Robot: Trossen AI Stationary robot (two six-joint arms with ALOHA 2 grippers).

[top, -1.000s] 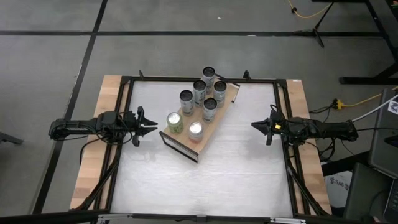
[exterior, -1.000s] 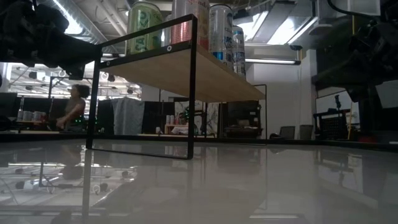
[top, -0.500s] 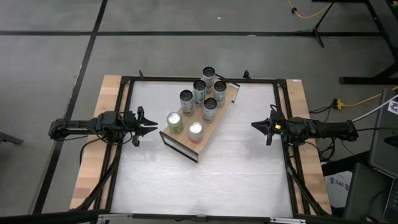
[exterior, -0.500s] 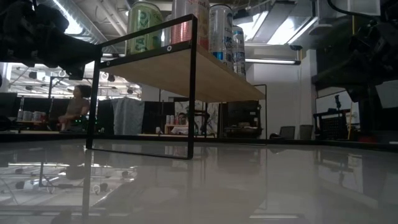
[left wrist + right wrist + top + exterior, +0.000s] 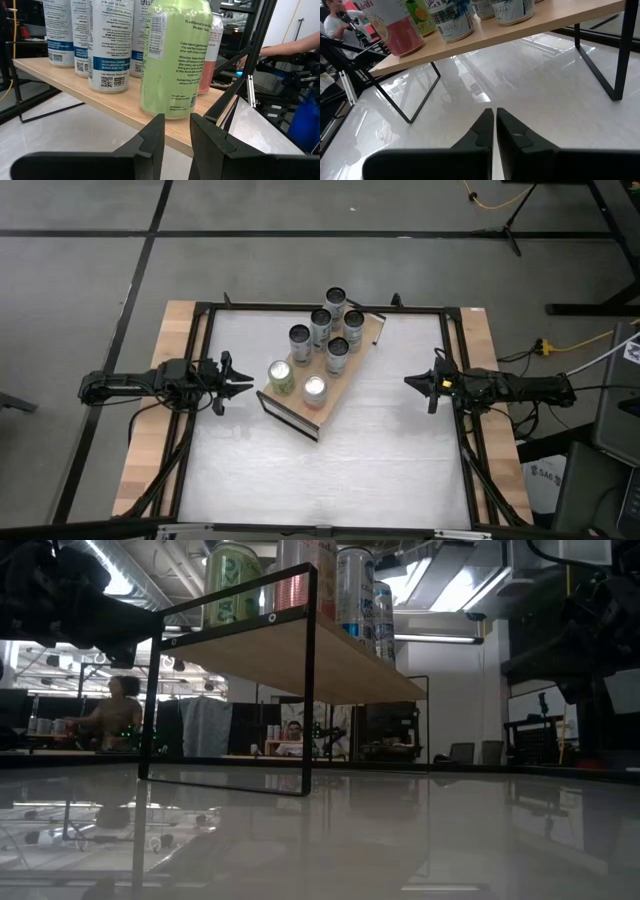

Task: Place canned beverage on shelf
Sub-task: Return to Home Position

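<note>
The worktop (image 5: pixel 400 470) carries the slanted shelf (image 5: pixel 339 386) with seven cans (image 5: pixel 321 318) standing on it. The low view cuts off the pink can's top (only about four cans show there). Both grippers flank the shelf, empty: the left gripper (image 5: pixel 250 385) is barely parted, the right gripper (image 5: pixel 407 380) is pressed closed.

Looks like a robotics lab: bare grey concrete floor (image 5: pixel 80 280), yellow cable (image 5: pixel 580 340) at 3 o'clock, person (image 5: pixel 115 710) at workbenches behind.
</note>
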